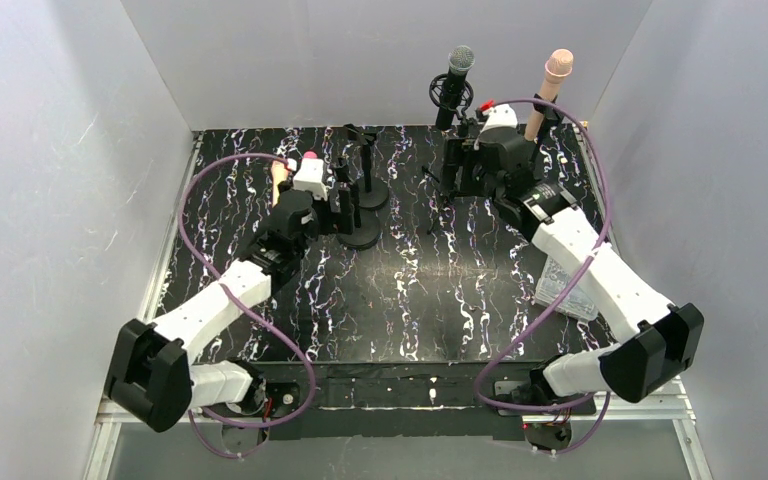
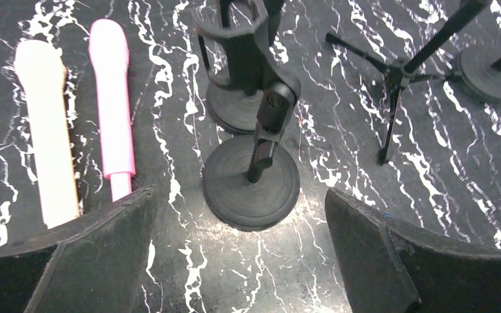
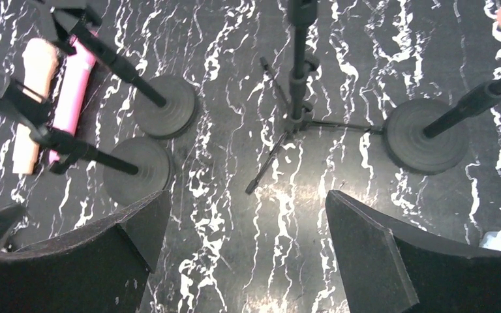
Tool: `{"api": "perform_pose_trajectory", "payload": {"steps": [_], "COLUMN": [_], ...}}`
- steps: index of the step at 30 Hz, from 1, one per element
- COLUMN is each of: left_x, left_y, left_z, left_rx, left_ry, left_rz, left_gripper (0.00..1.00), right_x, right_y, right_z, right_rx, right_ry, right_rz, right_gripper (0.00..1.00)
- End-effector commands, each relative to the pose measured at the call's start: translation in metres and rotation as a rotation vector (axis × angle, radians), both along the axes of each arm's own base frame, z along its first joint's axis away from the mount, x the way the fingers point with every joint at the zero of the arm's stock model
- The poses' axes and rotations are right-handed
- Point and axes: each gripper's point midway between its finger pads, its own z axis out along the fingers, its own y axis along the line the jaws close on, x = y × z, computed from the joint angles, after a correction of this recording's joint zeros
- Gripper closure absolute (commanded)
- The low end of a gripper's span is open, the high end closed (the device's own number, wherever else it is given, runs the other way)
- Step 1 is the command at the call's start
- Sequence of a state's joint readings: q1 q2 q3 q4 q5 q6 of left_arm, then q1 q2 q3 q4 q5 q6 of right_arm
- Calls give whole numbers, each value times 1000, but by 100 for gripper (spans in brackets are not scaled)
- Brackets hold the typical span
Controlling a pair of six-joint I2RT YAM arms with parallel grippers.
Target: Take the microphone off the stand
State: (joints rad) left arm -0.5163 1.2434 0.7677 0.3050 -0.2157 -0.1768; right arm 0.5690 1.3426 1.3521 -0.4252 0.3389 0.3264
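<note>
two microphones are still mounted at the back of the bench: the black microphone on the tripod stand, and the pale pink microphone in the round-base stand just to its right. your right gripper is much the nearer one, and its jaws stand wide with nothing between them. in the overhead view the black microphone lies at about 12 o'clock from it, close by. the pale pink one lies between 1 and 2 o'clock. both have their long axis near upright, heads up and leaning slightly toward 1 o'clock, so i judge you'd draw one out along that line. your left gripper is also wide and empty over an empty stand. a cream microphone and a pink microphone lie flat at its 10 o'clock.
</note>
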Motion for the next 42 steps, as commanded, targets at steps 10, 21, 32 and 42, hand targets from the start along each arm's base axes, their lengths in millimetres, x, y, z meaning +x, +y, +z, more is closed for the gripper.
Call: {"api": "perform_pose_trajectory", "payload": {"steps": [10, 21, 32, 42], "left_x": [-41, -54, -57, -58], "left_y": [17, 8, 6, 4], "left_z": [54, 70, 74, 72], "left_rx": [1, -19, -23, -38], "left_ry": [173, 201, 209, 227], "left_rz": [9, -65, -78, -78], "left_gripper": [2, 2, 2, 2], "right_x": [62, 117, 147, 159], "right_y": [-34, -16, -25, -10], "right_z": [30, 23, 14, 11], "right_rx": [0, -105, -106, -61], "right_ry": [-93, -159, -152, -164], "right_rz": [-54, 20, 9, 53], "right_gripper": [6, 19, 28, 42]}}
